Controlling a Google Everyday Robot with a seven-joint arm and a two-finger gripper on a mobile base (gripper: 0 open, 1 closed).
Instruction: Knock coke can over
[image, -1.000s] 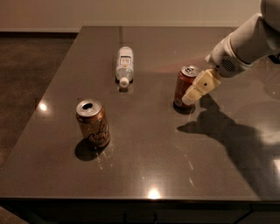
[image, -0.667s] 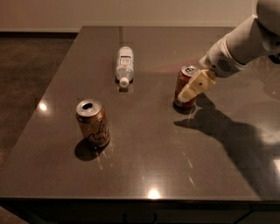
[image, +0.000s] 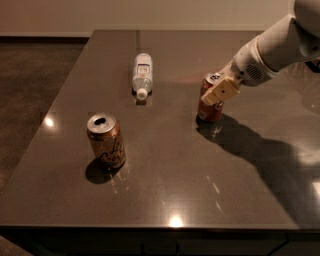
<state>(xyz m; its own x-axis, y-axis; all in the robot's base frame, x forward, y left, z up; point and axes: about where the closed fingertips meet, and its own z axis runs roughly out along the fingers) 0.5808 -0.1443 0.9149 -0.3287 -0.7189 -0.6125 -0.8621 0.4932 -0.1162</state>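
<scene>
Claw (image: 220, 92) overlaps the upper part of the coke can (image: 209, 113), a little further left than a second ago; whether it is open or closed cannot be told. The coke can stands upright at the same spot, right of the counter's (image: 170, 190) middle, well apart from the orange-brown can (image: 106, 141) and the lying bottle (image: 142, 71).
</scene>
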